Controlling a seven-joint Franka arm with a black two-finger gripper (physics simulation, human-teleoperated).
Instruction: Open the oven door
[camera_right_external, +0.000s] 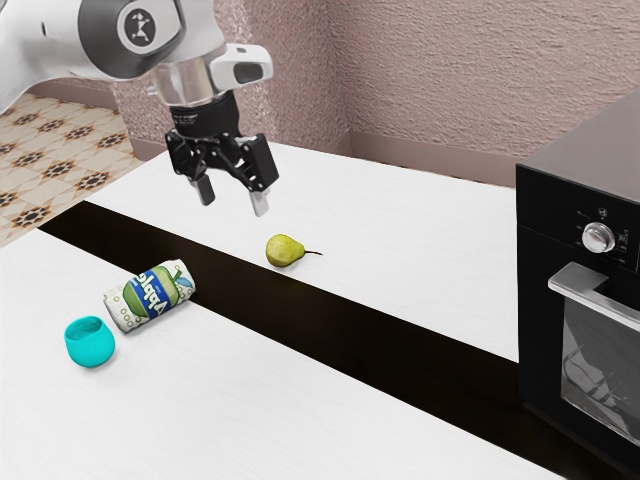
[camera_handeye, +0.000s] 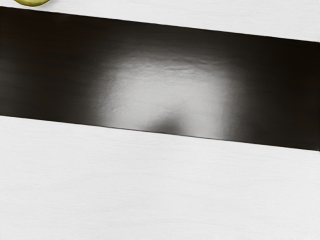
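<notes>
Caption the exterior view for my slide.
Open fingers over a table with pear, can, teal cup and an oven, its door shut.

Exterior view: green pear near frame center, stem pointing toward frame's right. Apple-labelled can lying on side, left of center, at edge of dark band. Turquoise cup upright, lower left, just beside can. White bench beneath all three. Patterned tile floor, upper left. Rough pinkish wall across top.

From well beside the gripper, the exterior view slanted down; the wrist view faced tableward; both caught the black stripe.
</notes>
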